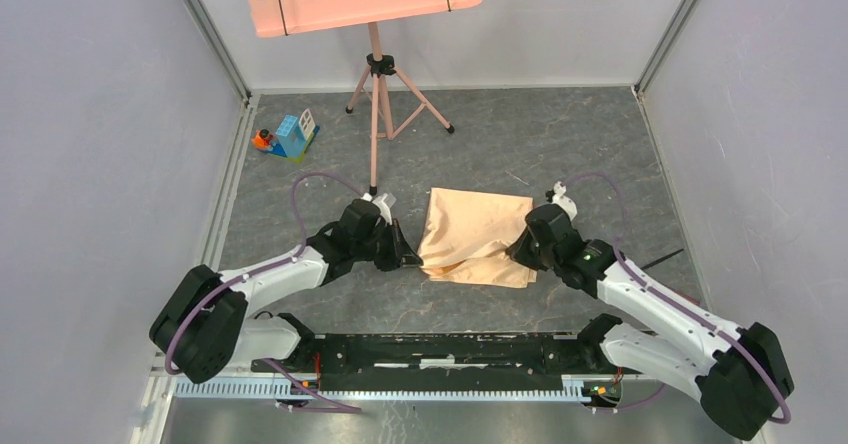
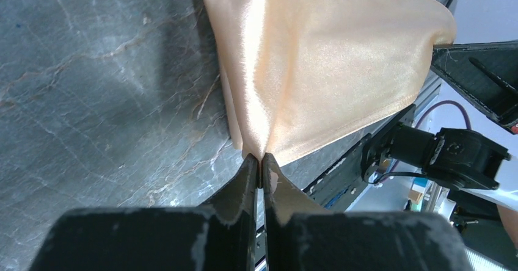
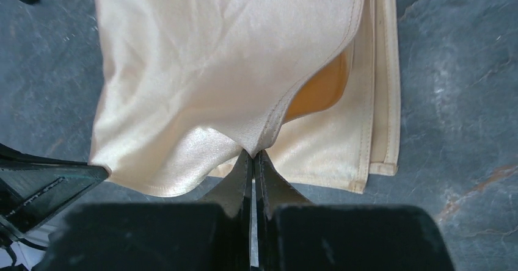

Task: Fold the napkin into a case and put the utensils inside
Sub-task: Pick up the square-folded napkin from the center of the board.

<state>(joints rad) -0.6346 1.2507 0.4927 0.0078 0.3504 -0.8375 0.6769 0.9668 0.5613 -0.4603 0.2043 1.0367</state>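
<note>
My left gripper (image 2: pixel 261 161) is clamped on the napkin (image 1: pixel 475 234), which lies in flat layers just nearer me than the music stand (image 1: pixel 377 94). My right gripper (image 3: pixel 253 156) pinches its top layer's edge. I judge this early folding: no case yet, utensils not yet in.

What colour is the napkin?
The napkin is shiny peach-orange, with no pattern; it shows best in the right wrist view.

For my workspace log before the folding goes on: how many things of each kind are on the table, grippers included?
napkin: 1
music stand: 1
toy block set: 1
thin black stick, perhaps a utensil: 1
grippers: 2 (left gripper, right gripper)
Total: 6
</note>
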